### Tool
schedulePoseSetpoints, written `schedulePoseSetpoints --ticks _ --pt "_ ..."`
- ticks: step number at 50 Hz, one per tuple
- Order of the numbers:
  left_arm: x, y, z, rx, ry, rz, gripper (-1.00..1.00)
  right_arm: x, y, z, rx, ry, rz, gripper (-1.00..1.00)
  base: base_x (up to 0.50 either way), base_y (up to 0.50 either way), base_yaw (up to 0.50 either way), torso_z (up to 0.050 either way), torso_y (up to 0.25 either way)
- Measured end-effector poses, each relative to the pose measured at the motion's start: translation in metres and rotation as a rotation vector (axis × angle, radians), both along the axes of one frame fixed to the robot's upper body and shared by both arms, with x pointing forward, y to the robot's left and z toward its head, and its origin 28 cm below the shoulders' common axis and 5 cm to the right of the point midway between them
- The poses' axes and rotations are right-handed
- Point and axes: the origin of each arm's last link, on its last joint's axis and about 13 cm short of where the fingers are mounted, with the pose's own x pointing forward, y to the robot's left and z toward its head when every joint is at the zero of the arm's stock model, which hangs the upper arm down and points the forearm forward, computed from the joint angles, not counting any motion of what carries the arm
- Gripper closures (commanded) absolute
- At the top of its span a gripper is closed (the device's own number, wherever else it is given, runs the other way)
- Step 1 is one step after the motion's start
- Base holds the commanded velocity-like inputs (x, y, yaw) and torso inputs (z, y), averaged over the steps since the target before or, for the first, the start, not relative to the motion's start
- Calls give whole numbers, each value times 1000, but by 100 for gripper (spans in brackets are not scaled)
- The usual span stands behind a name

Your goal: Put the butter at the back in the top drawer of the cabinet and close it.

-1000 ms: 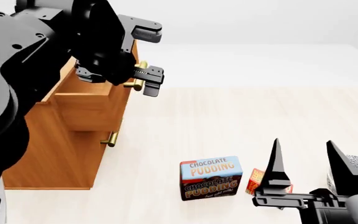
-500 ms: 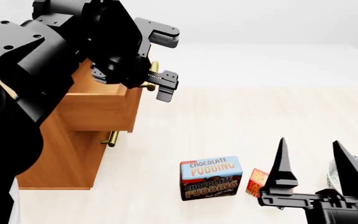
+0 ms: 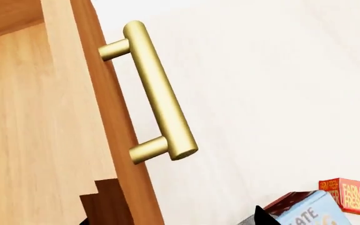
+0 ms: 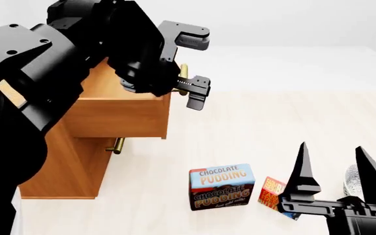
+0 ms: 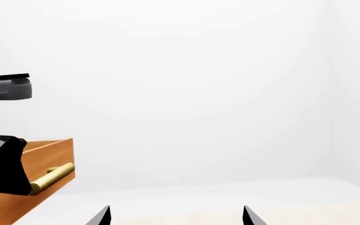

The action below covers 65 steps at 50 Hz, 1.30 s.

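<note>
The light-brown cabinet [image 4: 64,161] stands at the left, and its top drawer [image 4: 119,117] is pulled well out. My left gripper [image 4: 195,66] is at the drawer's brass handle [image 4: 183,72]. In the left wrist view the handle [image 3: 158,93] fills the middle and the left gripper [image 3: 172,220] is open, fingertips wide apart astride the drawer front's edge. The red butter box [image 4: 273,192] lies on the floor right of the pudding box, partly behind a finger [image 4: 302,171] of my right gripper [image 4: 335,171], which is open above the floor with nothing between its fingers. The butter [image 3: 355,197] also shows in the left wrist view.
A blue-and-brown chocolate pudding box [image 4: 221,186] stands upright on the pale floor left of the butter. A lower drawer's handle [image 4: 116,145] shows under the open drawer. A grey mesh object [image 4: 374,176] sits at the right edge. The right wrist view shows the drawer [image 5: 42,173] and white walls.
The top drawer has slid further out to the right, with my left gripper moving along at its handle. My right gripper has drifted slightly right.
</note>
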Motion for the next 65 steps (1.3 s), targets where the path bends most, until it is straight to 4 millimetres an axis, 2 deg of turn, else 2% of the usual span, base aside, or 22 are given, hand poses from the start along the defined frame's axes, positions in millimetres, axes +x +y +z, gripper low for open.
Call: schedulePoseSetpoints --ticks 17,48,58,65 --pt "-6 -13 2 -64 16 -66 -100 2 -3 0 13 2 -5 -100 0 0 0 0 0" --pt "-4 -6 -2 -51 -18 -124 -100 1 -7 0 22 -4 -9 -100 2 -2 -4 0 0" --pt "-2 -9 10 -65 -107 -100 -100 0 -6 1 20 -5 -9 -100 0 0 0 0 0" --pt "-3 -17 30 -130 -203 -112 -100 0 -6 1 17 -6 -9 -100 0 0 0 0 0"
